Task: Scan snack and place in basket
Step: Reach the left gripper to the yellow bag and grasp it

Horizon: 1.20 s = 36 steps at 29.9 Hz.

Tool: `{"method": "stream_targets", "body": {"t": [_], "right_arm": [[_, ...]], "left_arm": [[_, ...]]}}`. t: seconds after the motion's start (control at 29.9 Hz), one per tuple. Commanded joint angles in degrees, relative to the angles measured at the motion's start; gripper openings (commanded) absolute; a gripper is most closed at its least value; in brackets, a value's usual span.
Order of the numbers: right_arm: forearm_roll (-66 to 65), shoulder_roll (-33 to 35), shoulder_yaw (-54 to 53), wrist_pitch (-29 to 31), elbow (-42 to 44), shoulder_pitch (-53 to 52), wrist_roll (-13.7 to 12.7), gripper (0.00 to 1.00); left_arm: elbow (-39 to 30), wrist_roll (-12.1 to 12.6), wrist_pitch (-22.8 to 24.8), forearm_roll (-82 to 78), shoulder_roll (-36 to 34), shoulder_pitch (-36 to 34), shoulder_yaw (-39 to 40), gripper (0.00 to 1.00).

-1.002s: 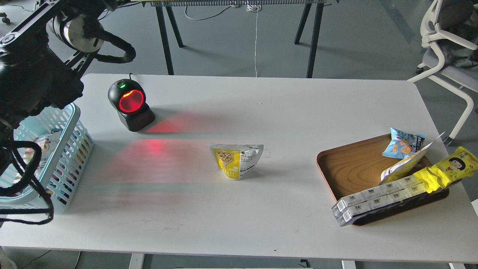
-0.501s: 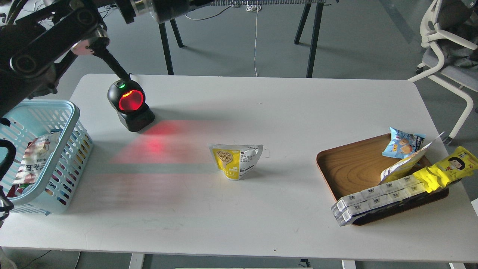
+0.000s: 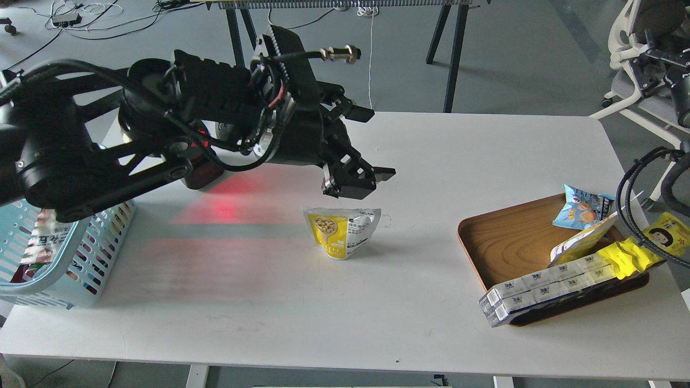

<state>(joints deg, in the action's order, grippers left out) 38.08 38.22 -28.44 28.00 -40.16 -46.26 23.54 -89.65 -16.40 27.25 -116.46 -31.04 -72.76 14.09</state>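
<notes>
Snack (image 3: 343, 232) sits upright near the middle of the white table (image 3: 409, 302), and the left gripper (image 3: 369, 143) hangs above and just behind it, apart from it, its 2 fingers spread wide: one finger (image 3: 358, 112) points right higher up, the other (image 3: 384, 173) lower down, close over the pouch's top edge. Nothing is held between them. The black left arm stretches back to the left edge, crossing in front of the scanner (image 3: 202, 170) (only its base and a red glow on the tabletop show). At the far left stands the light blue basket (image 3: 81, 269), with a packet already lying inside. To the right, well apart from the pouch, a brown wooden tray (image 3: 512, 237) holds a small blue packet (image 3: 583, 208) and a long yellow wrapper (image 3: 641, 245). Of the right arm cables show at the right edge; its gripper is partly in sight at the top right.
</notes>
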Motion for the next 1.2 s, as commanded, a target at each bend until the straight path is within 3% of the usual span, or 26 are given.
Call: {"method": "stream_targets", "body": {"t": [0.0,0.17,0.4,0.57,0.73,0.87,1.1,1.17], "right_arm": [[-0.03,-1.92,-0.65,0.00,0.17,2.22,-0.08,0.99],[0.06,-2.63,-1.00,0.00,0.08,2.14,-0.08,0.99],[-0.03,-2.63,-2.14,0.00,-0.09,1.96,-0.08,0.99],[-0.03,-2.54,-2.23,0.00,-0.36,2.05,-0.08,0.99],[0.06,-2.37,-2.32,0.00,-0.53,2.23,0.10,0.99],[0.06,-1.84,-2.58,0.00,-0.45,2.23,0.19,0.99],[0.06,-0.87,-3.38,0.00,-0.53,2.23,0.27,0.99],[0.06,-0.70,-3.38,0.00,-0.45,2.31,0.27,0.99]], "left_arm": [[-0.52,-1.61,0.00,-8.54,2.65,-0.28,-3.18,0.96],[1.14,-5.83,0.00,-8.54,2.74,-0.37,-8.63,0.90],[5.80,-6.10,-0.09,-8.54,2.57,1.74,-10.93,0.80],[6.95,-5.93,0.00,-8.54,2.30,2.97,-11.02,0.64],[7.30,-6.01,0.08,-8.54,2.13,3.32,-11.02,0.35],[7.48,-6.10,0.09,-8.54,1.86,3.41,-11.02,0.20],[7.56,-5.93,0.17,-8.54,1.16,3.85,-11.10,0.13],[7.56,-6.01,0.17,-8.54,1.07,3.85,-11.10,0.06]]}}
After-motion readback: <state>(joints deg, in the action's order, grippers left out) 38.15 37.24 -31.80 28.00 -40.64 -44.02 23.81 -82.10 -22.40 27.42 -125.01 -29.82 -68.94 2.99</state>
